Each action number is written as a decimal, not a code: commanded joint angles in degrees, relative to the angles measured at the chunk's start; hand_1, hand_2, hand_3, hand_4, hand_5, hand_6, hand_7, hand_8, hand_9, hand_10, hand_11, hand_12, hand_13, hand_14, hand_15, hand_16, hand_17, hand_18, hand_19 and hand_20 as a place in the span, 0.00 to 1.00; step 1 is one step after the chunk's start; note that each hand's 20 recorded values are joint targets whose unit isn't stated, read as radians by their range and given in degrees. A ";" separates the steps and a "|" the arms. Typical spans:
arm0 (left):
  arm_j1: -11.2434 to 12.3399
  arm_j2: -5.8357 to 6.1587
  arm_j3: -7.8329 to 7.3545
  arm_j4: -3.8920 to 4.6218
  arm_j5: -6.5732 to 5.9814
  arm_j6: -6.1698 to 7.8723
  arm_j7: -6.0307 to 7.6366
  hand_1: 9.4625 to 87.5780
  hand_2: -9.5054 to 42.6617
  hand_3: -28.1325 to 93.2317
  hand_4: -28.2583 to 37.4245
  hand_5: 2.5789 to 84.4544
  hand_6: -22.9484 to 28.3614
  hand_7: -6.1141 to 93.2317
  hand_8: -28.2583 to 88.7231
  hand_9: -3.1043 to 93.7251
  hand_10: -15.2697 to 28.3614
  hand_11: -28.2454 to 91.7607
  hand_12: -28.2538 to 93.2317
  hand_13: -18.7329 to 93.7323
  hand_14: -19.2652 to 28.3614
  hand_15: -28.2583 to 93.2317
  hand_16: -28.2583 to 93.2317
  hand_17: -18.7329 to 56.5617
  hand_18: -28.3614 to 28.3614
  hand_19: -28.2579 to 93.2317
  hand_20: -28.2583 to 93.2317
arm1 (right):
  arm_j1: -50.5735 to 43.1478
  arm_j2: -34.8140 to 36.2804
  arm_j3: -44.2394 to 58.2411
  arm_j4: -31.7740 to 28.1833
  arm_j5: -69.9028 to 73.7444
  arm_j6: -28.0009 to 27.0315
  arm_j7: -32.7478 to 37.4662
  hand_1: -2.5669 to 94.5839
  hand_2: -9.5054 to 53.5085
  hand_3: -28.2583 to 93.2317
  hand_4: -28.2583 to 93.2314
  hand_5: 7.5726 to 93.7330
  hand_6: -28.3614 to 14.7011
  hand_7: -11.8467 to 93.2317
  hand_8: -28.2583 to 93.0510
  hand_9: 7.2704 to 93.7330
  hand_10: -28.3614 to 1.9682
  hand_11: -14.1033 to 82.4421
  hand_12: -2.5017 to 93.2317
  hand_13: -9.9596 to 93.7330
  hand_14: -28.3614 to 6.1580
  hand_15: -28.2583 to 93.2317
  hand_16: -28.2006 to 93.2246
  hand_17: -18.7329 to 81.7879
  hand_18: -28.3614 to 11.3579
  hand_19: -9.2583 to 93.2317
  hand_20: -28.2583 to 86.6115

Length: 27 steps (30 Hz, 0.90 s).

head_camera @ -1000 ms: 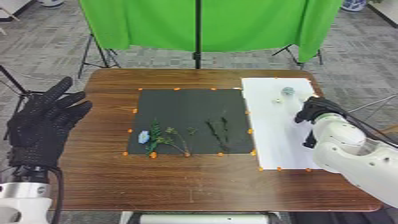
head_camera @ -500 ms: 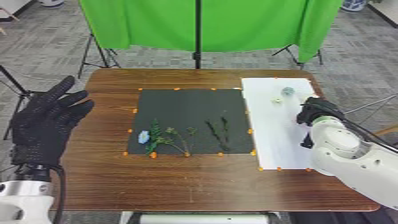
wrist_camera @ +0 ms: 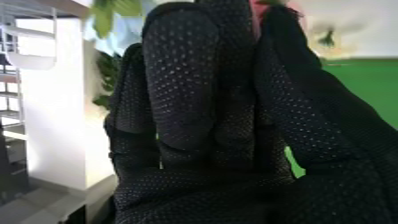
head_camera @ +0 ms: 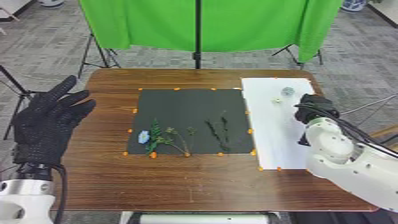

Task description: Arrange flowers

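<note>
1. Blue flower [head_camera: 143,136] and green sprigs [head_camera: 155,135] are laid on the dark mat [head_camera: 173,107].
2. Left hand [head_camera: 40,127] is held open.
3. Right hand [head_camera: 315,109] is held partly closed at the white sheet [head_camera: 274,130], near pink petals [wrist_camera: 259,11].

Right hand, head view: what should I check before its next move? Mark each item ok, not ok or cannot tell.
1. Right hand over the white sheet: ok, toward its right side.
2. Pink flower secure in the right hand: cannot tell; petals show past the glove.
3. Left hand out of the way: ok, open, left of the dark mat.
4. Blue flower on the dark mat: ok, toward its near left corner.
5. White sheet free of flowers: not ok; a pale blue flower lies there.
</note>
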 commanded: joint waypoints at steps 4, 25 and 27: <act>1.02 -0.35 -0.37 -0.21 0.40 -0.39 -0.61 0.10 0.32 0.86 0.00 0.40 0.63 0.18 0.17 0.36 0.81 0.49 0.33 0.37 0.99 0.73 0.14 0.12 0.90 0.68 0.43 | 0.70 -0.43 1.62 -3.45 -4.13 1.92 -0.26 0.58 0.00 0.80 0.00 0.86 0.75 0.33 0.24 0.99 0.75 0.27 0.31 0.91 0.74 0.67 0.39 0.54 0.30 0.95 0.38; -4.99 2.60 2.09 0.61 1.39 -2.69 -1.67 0.10 0.31 0.85 0.00 0.40 0.62 0.18 0.17 0.36 0.81 0.48 0.33 0.37 0.99 0.73 0.14 0.13 0.91 0.70 0.44 | 23.19 -28.31 -16.04 -1.09 2.61 4.84 -12.01 0.57 0.00 0.82 0.00 0.87 0.75 0.32 0.26 1.00 0.76 0.29 0.31 0.92 0.74 0.69 0.40 0.54 0.30 0.96 0.38; -5.20 2.89 1.99 0.63 1.36 -2.71 -1.43 0.10 0.31 0.85 0.00 0.40 0.62 0.18 0.17 0.36 0.80 0.48 0.33 0.37 0.99 0.73 0.14 0.14 0.91 0.70 0.44 | 23.77 -30.48 -16.98 0.00 3.94 4.33 -12.66 0.57 0.00 0.82 0.00 0.87 0.75 0.32 0.26 1.00 0.76 0.29 0.31 0.91 0.74 0.69 0.40 0.54 0.30 0.97 0.38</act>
